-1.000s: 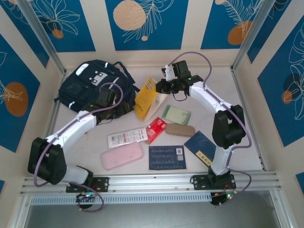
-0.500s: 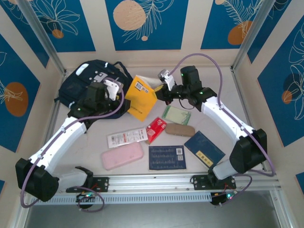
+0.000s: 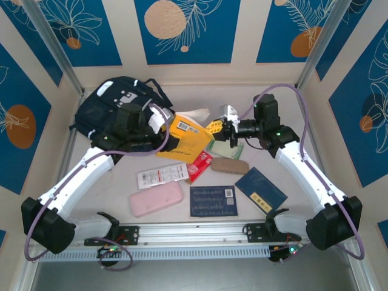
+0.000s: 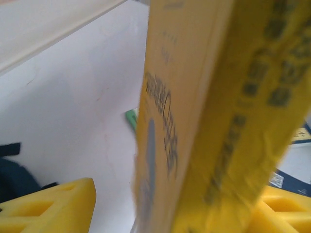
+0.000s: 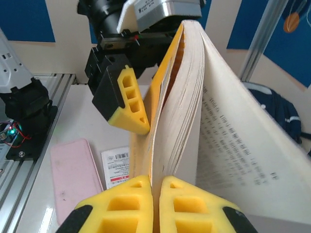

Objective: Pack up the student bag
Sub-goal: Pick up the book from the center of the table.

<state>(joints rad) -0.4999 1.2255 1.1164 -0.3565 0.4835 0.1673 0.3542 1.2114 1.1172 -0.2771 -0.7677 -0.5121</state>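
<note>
The student bag [image 3: 112, 100] is lying in the far left corner of the table [image 3: 118, 188], white patches facing up, with the left arm reaching across in front of it. Just to its right, the two arms are meeting at a yellow book [image 3: 185, 138] that is standing propped up off the table.

The right gripper [image 5: 151, 182] is pinching tight on the book's edge. Its yellow fingers are pressed together with only a thin sliver of cover or pages between them, and the remaining pages are fanning open to one side. The left gripper [image 4: 170, 199] is straddling the book with its jaws spread wide. From its wrist camera, one finger [image 4: 53, 204] is standing clear of the cover and the other is sitting against it, so I cannot tell whether it is really gripping.

Dark lettering is running down the cover, and the open pages are carrying lines of print, all too blurred to read. A white barcode sticker [image 3: 193, 127] is showing on the cover.

Nearer the arm bases, a white packet [image 3: 162, 176] is showing a barcode and red print. A pink case [image 3: 156, 198] is lying in front of it. A dark blue card [image 3: 212, 200] is carrying rows of tiny white print, and a navy booklet [image 3: 260, 189] is bearing a small yellow label, neither legible. A red packet [image 3: 199, 165], a brown case [image 3: 229, 165] and a green card [image 3: 225, 147] are lying just below the book.
</note>
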